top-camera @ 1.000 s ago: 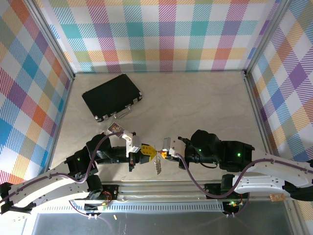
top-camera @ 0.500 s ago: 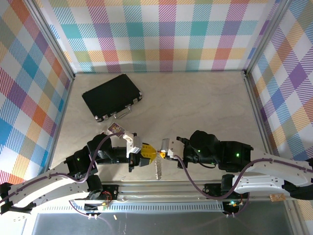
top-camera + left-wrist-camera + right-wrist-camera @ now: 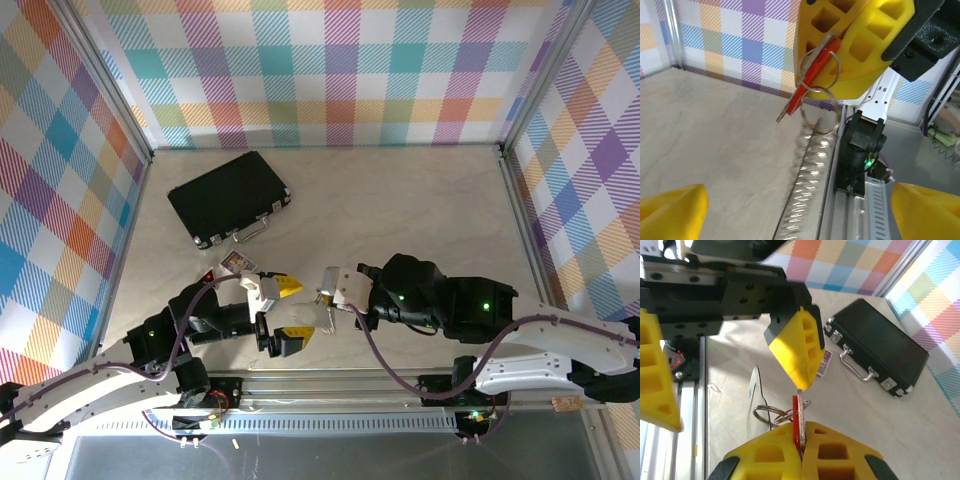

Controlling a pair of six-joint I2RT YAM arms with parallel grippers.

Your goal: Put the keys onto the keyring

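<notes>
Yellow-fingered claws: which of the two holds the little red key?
The right gripper, shut on the red-headed silver key; the left gripper stands wide open, empty.

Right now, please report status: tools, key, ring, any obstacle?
Left tool open. Right tool shut on small red-headed key. Silvery metal keyring with strip hangs at key. Black rectangular case sits far back.

Part of key (image 3: 798, 412) hidden inside right pincer (image 3: 801, 440); keyring (image 3: 812, 150) strip blurred.

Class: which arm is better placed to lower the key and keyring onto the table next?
Right, likely: the right gripper is shut on the red key, the keyring hanging by it; the left gripper is open, holding nothing.
</notes>
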